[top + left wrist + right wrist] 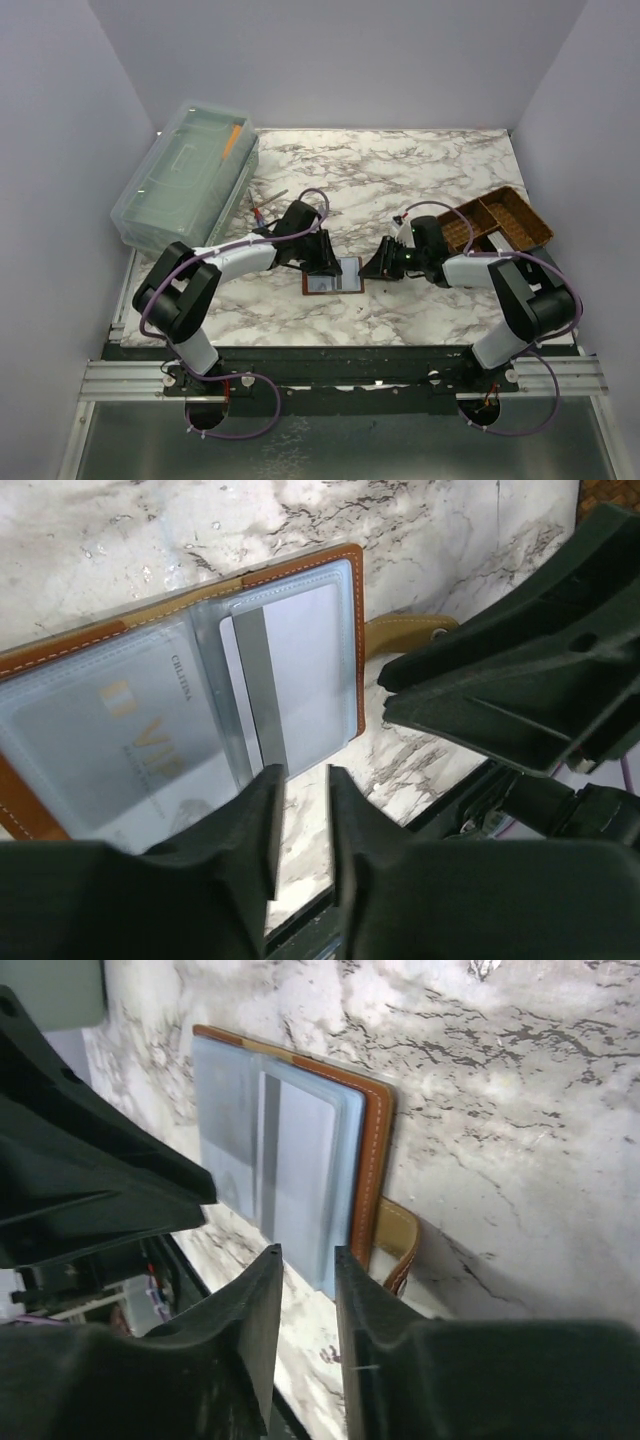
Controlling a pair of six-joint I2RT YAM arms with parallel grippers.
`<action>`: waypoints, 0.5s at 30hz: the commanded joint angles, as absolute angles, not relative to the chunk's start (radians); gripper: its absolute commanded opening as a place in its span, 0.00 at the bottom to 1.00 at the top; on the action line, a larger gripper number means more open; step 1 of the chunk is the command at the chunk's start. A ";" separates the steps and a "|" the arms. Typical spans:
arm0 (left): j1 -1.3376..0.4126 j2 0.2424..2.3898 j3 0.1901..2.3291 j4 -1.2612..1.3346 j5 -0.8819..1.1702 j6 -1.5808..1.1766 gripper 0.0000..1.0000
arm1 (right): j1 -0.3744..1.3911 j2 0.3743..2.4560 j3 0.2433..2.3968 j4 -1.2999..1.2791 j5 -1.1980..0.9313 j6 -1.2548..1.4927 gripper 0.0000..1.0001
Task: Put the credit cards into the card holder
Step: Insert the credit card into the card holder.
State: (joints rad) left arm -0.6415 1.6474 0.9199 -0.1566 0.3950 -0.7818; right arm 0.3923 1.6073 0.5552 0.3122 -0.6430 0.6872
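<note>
The card holder [333, 275] lies open on the marble table between my two grippers, tan-brown leather rim [355, 630] around clear sleeves. A grey card marked VIP [130, 740] sits in one sleeve. A blue-grey card with a dark stripe [290, 660] sits in the other and also shows in the right wrist view [300, 1160]. The snap tab [395, 1240] sticks out at the side. My left gripper [305, 780] hovers at the holder's near edge, jaws slightly apart and empty. My right gripper [308, 1260] is just beside the holder's right edge, jaws slightly apart and empty.
A clear plastic lidded box [185, 175] with an orange pen on it stands at the back left. A brown woven divided basket [495, 222] sits at the right. A small red-tipped tool [265, 208] lies behind the left arm.
</note>
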 commanded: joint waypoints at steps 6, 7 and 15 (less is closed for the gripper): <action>-0.639 1.735 0.921 -0.115 0.405 -0.775 0.13 | 0.401 1.580 0.547 0.408 -0.699 0.757 0.42; -0.637 1.743 0.918 -0.109 0.406 -0.775 0.11 | 0.403 1.587 0.542 0.421 -0.703 0.762 0.43; -0.624 1.755 0.863 -0.092 0.373 -0.801 0.05 | 0.409 1.664 0.535 0.509 -0.755 0.802 0.44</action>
